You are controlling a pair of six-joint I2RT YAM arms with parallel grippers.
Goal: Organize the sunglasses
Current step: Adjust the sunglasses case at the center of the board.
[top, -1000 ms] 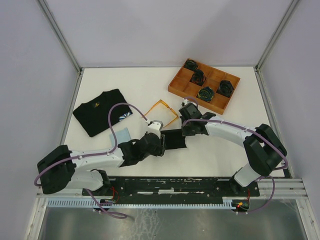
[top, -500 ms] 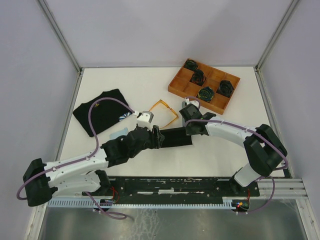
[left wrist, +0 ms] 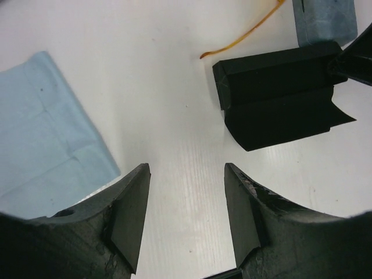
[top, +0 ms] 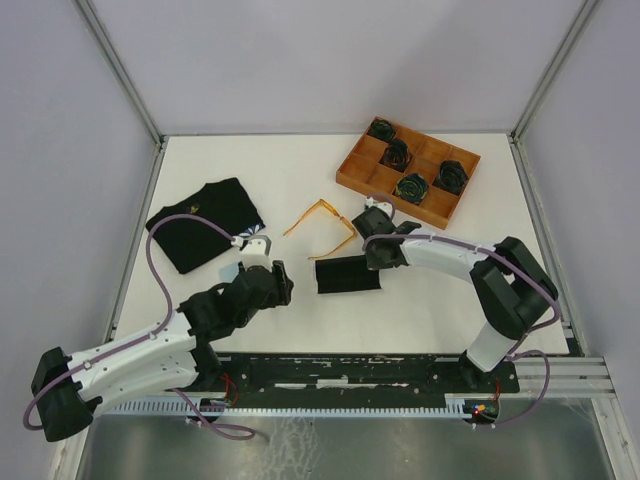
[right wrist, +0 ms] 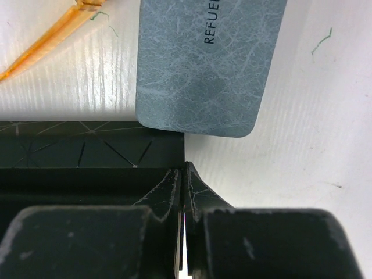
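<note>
The left claw [top: 270, 281] has pulled back toward the lower left of the overhead view. A second ago it was at the left end of the black case [top: 345, 275], and now it hangs well apart from it. Its fingers [left wrist: 131, 209] are spread with only bare table [left wrist: 180, 128] between them, and a light blue cloth [left wrist: 46, 145] lies just to the left. The black case lies about where it was, in the middle of the overhead view, with one flap lying open. The right claw [right wrist: 183, 174] stays at the case's right end, touching it. Its fingers are pressed almost together with only a thin slit between them, and the pictures do not show whether the flap is pinched there. A grey-blue case [right wrist: 203, 64] lies just beyond those fingers. The orange-yellow sunglasses [top: 322, 222] have not moved. They are a thin, see-through frame with the arms spread out flat on the table. They lie just above the black case and up and to the left of the right claw, near it but apart, and a short way up and to the right of the left claw. One arm tip [left wrist: 244, 38] reaches close to the black case's top corner. A black shirt [top: 203, 222] lies further left, and a wooden tray [top: 352, 172] of dark bundles sits at the upper right.
</note>
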